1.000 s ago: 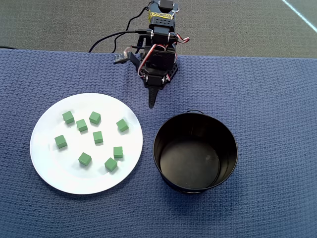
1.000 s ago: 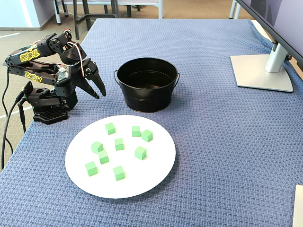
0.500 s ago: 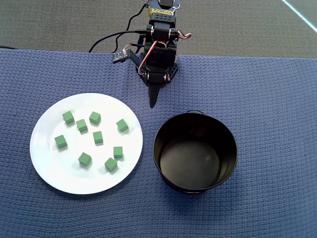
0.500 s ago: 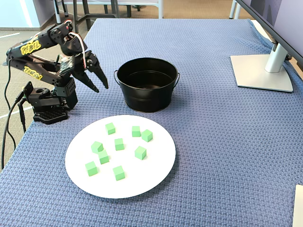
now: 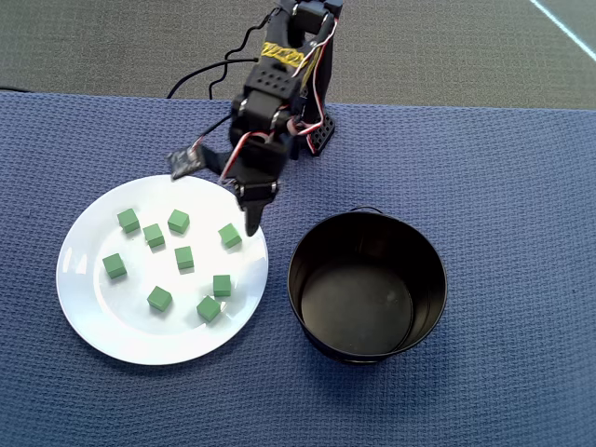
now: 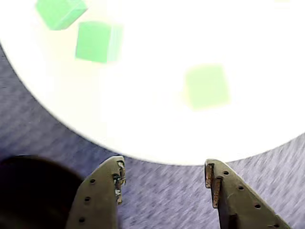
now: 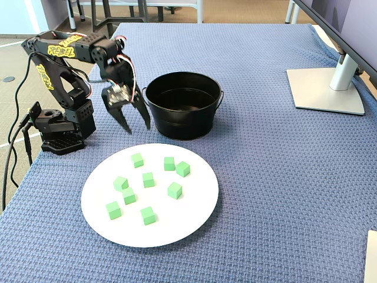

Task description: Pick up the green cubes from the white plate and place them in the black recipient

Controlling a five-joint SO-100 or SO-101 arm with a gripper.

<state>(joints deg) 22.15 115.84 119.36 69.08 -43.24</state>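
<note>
Several green cubes lie scattered on the white plate, on the left in the overhead view. The black recipient stands right of the plate and looks empty. My gripper hangs open and empty over the plate's rim on the side toward the recipient. The nearest cube sits just beyond its tips. In the wrist view the gripper frames blue cloth at the plate's edge. One cube lies ahead and two more are at the upper left. In the fixed view the gripper points down between recipient and plate.
A blue woven cloth covers the table. The arm's base and its cables sit at the table edge. A monitor foot stands far right in the fixed view.
The arm has unfolded from beside its base and swung toward the plate; the gripper now hangs over the plate's rim. The cubes have not moved.
</note>
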